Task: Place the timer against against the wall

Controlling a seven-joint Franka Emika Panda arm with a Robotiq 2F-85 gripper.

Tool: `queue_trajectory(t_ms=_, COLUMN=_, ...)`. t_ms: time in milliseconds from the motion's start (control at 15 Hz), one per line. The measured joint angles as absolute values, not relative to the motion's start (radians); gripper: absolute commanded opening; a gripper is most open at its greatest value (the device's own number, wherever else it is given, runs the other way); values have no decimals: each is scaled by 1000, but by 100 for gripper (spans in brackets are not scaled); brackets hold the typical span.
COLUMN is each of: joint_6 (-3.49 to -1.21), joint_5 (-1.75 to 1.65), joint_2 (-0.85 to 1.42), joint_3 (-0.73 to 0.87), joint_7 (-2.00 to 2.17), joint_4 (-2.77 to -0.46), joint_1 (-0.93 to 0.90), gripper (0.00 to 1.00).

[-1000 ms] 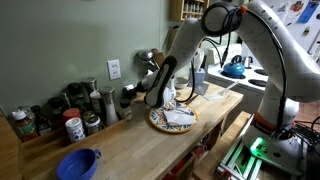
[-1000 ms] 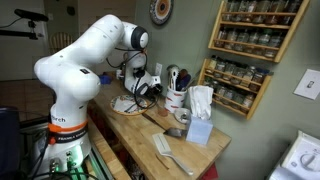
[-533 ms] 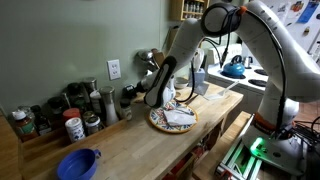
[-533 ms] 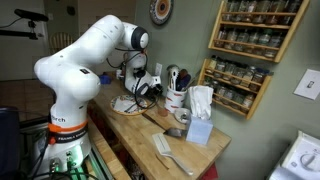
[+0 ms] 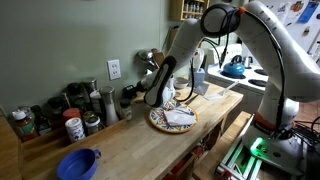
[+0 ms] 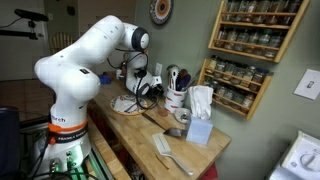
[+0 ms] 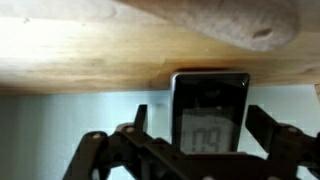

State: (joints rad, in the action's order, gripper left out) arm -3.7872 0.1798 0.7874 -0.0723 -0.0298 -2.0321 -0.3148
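In the wrist view the timer (image 7: 210, 100), dark with a pale digital face, stands where the wooden counter (image 7: 100, 50) meets the pale green wall (image 7: 60, 110). My gripper (image 7: 202, 112) straddles it. Its fingers are spread, with a strip of wall showing between the left finger and the timer, so it looks open. In both exterior views my gripper (image 5: 152, 97) (image 6: 146, 88) is low at the back of the counter next to the wall (image 5: 60, 40), right of the white outlet plate (image 5: 114, 68) in the first. The timer is hidden behind it there.
Spice jars and bottles (image 5: 70, 112) line the wall to the left of my gripper. A plate with a cloth (image 5: 172, 118) lies in front of it and a blue bowl (image 5: 78, 163) near the front edge. A tissue box (image 6: 198, 126) and spatula (image 6: 165, 150) sit on the counter.
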Motion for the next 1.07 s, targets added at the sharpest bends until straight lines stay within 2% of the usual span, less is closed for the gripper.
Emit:
queue_trajectory(t_ms=667, joint_6=-3787, joint_5=176, joint_2=709, joint_3=-52, joint_7=-104, joint_4=-2132, joint_1=-354, gripper=100)
queue_trajectory(t_ms=1067, joint_6=-3757, joint_5=159, joint_2=559, joint_3=-68, joint_7=-103, joint_4=-2283, joint_1=-346, gripper=100)
